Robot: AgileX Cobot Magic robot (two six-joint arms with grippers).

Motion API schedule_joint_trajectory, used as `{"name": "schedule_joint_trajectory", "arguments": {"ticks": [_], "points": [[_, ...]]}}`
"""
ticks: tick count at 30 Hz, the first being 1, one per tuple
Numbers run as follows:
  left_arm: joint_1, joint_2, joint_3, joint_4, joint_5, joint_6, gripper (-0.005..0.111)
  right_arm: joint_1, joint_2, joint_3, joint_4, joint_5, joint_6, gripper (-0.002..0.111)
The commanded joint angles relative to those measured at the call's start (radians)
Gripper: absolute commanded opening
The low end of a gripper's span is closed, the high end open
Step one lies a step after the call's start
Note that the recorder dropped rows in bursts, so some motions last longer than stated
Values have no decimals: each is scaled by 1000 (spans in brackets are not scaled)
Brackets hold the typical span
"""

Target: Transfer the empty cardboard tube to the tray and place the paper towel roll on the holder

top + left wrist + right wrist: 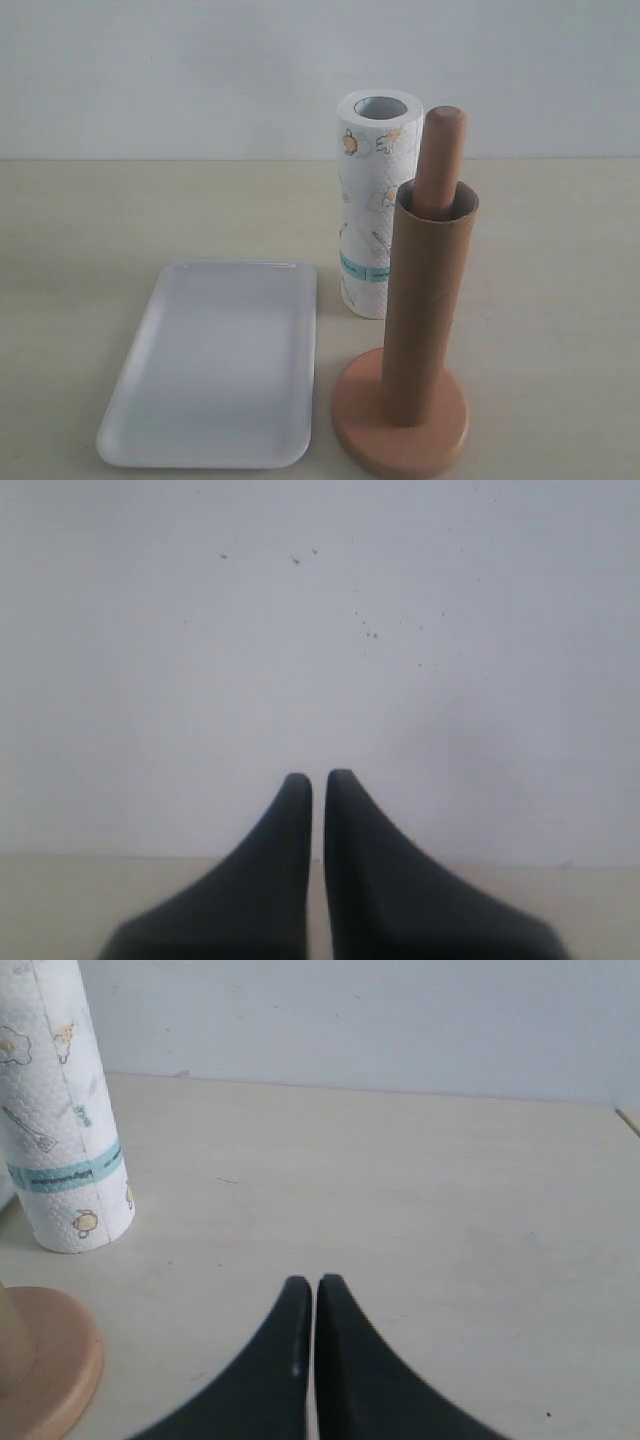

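Note:
The brown cardboard tube [425, 300] stands slipped over the dowel of the wooden holder [400, 412]; the dowel's rounded top [443, 150] leans out above the tube's rim. Behind them the printed paper towel roll [372, 200] stands upright on the table, also seen in the right wrist view [62, 1110]. The white tray [215, 365] lies to the left, with nothing in it. Neither gripper shows in the exterior view. My left gripper [318, 778] is shut, facing a bare wall. My right gripper [316, 1282] is shut over the table, apart from the holder base [45, 1365].
A pale wall stands behind the table's far edge [150, 160]. In the right wrist view a table corner [628, 1120] shows at the far side. Bare tabletop [560, 300] lies to the right of the holder.

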State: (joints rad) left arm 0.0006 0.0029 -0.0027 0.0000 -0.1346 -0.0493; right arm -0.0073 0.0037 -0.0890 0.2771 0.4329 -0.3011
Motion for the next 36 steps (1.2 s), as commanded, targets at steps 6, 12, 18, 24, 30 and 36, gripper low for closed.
{"name": "schedule_joint_trajectory", "arguments": {"ticks": [6, 12, 18, 24, 30, 36], "points": [[-18, 292, -206, 97, -41, -187, 4, -1, -4, 0, -4, -2, 2, 1], [-164, 658, -322, 831, -176, -806, 4, -1, -4, 0, -4, -2, 7, 1], [-231, 1016, -361, 1462, -935, -818, 4, -1, -4, 0, -4, -2, 14, 1], [-231, 1241, -361, 1449, -1087, -818, 4, -1, -4, 0, -4, -2, 14, 1], [-231, 1312, -361, 1409, -1087, -831, 4, -1, -4, 0, -2, -2, 14, 1], [-231, 1319, -361, 1313, -1087, -817, 4, -1, -4, 0, -2, -2, 14, 1]]}}
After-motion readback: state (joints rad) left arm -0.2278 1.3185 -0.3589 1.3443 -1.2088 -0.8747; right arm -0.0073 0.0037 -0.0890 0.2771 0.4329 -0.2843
